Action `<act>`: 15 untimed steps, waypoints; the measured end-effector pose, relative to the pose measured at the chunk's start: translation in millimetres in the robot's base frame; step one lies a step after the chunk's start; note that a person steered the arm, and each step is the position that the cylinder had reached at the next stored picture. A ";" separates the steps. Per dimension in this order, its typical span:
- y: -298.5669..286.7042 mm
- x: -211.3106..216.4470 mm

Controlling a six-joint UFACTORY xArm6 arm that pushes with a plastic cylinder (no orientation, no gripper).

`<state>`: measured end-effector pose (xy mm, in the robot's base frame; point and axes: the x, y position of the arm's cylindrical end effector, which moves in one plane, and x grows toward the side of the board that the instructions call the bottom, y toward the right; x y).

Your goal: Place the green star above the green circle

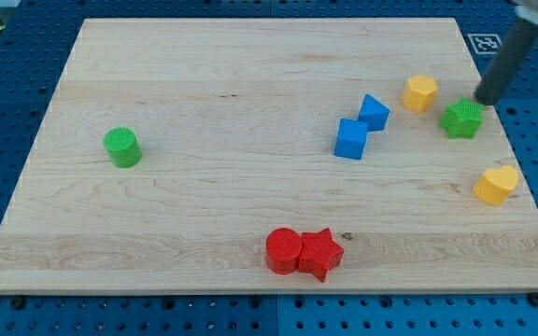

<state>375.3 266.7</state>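
The green star [461, 119] lies near the board's right edge, in the upper half. The green circle [121, 147], a short cylinder, stands far across the board at the view's left. My tip [486, 99] is at the end of the dark rod that comes in from the view's top right. It sits just up and to the right of the green star, very close to it; I cannot tell whether it touches.
A yellow hexagon [420, 92] lies left of the star. Two blue blocks [374, 112] [350, 139] sit side by side further left. A yellow heart [496, 185] lies below the star near the right edge. A red circle [284, 250] and red star [319, 253] touch near the bottom edge.
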 end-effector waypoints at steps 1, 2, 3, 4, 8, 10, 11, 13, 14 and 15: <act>-53.3 42.8; -52.2 52.2; -15.6 48.0; 3.9 85.3; -19.3 62.4; -29.5 24.8; -62.4 43.7; -101.5 98.6; -82.1 88.7; -115.2 103.4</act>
<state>478.7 151.5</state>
